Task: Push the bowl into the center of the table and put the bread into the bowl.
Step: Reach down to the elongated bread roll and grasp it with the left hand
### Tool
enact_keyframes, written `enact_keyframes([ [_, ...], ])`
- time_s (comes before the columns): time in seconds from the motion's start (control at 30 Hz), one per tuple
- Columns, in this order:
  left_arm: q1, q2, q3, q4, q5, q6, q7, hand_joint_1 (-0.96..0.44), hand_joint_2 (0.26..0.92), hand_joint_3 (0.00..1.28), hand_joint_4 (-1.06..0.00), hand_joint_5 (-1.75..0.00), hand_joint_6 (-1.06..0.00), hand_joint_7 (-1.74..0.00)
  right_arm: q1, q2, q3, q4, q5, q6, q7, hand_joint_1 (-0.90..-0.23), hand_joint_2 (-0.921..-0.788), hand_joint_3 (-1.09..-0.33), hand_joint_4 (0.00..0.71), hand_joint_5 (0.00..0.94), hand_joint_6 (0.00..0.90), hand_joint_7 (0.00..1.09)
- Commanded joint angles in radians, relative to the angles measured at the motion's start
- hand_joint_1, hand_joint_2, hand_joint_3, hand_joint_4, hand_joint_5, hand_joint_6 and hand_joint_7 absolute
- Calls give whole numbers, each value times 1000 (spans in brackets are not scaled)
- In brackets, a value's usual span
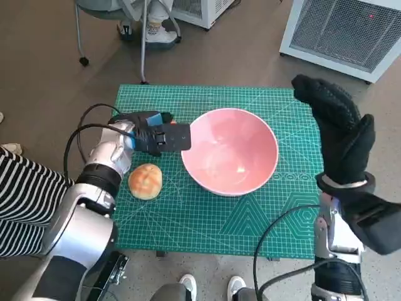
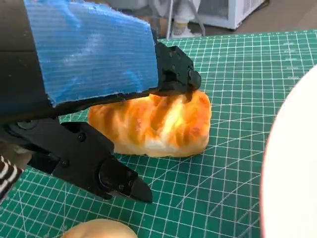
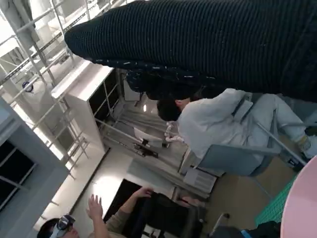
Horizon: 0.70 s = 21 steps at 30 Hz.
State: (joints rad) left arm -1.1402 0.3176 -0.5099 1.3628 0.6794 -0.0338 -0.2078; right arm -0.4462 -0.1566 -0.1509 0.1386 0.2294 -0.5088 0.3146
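Under the left hand point(image 2: 89, 84) lies a bread loaf point(image 2: 153, 124), its long axis crosswise to the spread fingers point(image 2: 119, 181), which straddle it without gripping. Beside the fingertips sits the bowl point(image 1: 230, 150), mouth up; the right hand point(image 1: 338, 128) hovers past its far side, fingers straight and empty.

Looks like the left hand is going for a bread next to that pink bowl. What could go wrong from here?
The left hand hangs over the long loaf with fingers on both sides, not closed on it; a shallow grip may let it slip.

A round bun lies just beside that arm, so the arm could knock it along the mat.

The hand is very near the bowl rim; a bump could push the bowl off its middle spot. The right hand is raised beside the bowl, not steadying it.
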Motion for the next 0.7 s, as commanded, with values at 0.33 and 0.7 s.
enact_keyframes([
  [0.33,31,-1,-41,20,48,-13,45,101,913,96,-669,-1169,-583,-875,35,-11,0,-13,-25,5,-24,-680,-921,-721,202,0,112,411],
  [0.7,28,11,-37,16,42,-32,84,1,920,98,-686,-1262,-568,-1122,36,-9,0,-2,-26,1,-23,-682,-921,-723,200,0,114,410],
])
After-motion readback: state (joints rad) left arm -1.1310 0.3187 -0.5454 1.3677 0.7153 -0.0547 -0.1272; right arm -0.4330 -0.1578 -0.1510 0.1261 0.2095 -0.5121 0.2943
